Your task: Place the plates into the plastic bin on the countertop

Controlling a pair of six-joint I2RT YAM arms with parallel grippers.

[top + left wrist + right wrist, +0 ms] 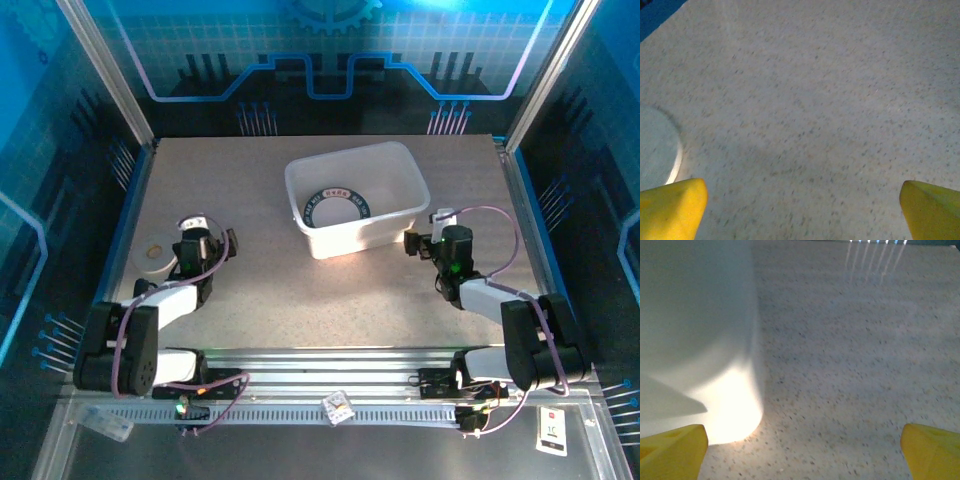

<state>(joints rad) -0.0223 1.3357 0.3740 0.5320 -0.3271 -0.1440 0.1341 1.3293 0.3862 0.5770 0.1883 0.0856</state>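
Top external view: the plastic bin [360,238] sits mid-tabletop [260,290] with one dark-rimmed plate [335,208] inside. A second plate [155,258] lies far left. I see my left claw [802,210] spread wide and empty just beside it, and my right claw [802,450] released at the bin's near corner.

No legible wording anywhere. Plate [335,207] inside plastic bin [400,160] carries pale lettering round dark rim, too small to read. White card [551,430] at near right corner shows red mark, dark characters, equally blurred.
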